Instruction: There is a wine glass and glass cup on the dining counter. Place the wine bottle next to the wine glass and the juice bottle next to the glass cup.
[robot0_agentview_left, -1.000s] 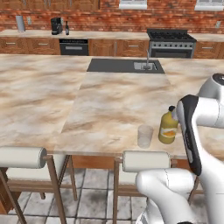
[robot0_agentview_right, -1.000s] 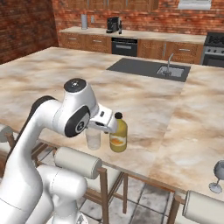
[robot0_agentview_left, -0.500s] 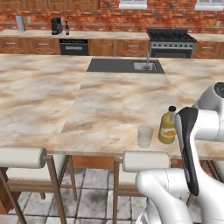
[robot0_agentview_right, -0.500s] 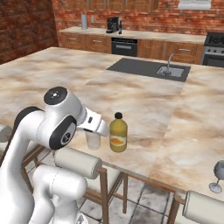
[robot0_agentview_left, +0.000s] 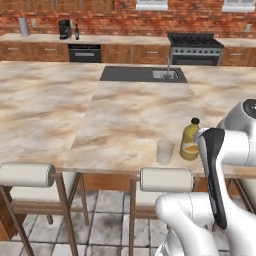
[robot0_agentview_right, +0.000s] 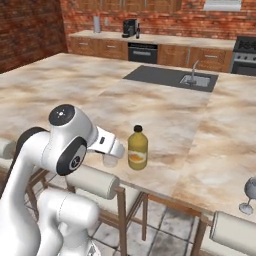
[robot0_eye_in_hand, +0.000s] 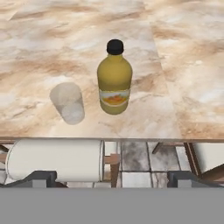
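The squat yellow juice bottle (robot0_eye_in_hand: 114, 78) (robot0_agentview_left: 190, 140) (robot0_agentview_right: 137, 148) stands upright near the front edge of the marble dining counter (robot0_agentview_left: 125, 110) (robot0_agentview_right: 170, 115). The clear glass cup (robot0_eye_in_hand: 67, 103) (robot0_agentview_left: 165, 151) (robot0_agentview_right: 110, 160) stands just to its left, with a small gap between them. My gripper (robot0_eye_in_hand: 113, 178) is open and empty, hanging back from the counter edge over a stool and facing the bottle. The wine glass (robot0_agentview_right: 248, 195) stands far right on the counter's front edge. A slim dark wine bottle (robot0_agentview_left: 76, 32) (robot0_agentview_right: 138, 31) stands on the far wall counter beside a coffee machine.
Padded stools (robot0_agentview_left: 27, 175) (robot0_agentview_left: 165, 180) (robot0_agentview_right: 92, 181) (robot0_eye_in_hand: 54, 159) line the counter's front edge below my hand. A sunken sink (robot0_agentview_left: 142, 74) (robot0_agentview_right: 172, 77) with a tap sits at the counter's far side. A stove (robot0_agentview_left: 195, 47) stands at the back wall.
The arm has folded back toward the base, drawing the hand away from the juice bottle. The bottle and the cup have stayed put, and the jaws have stayed open.
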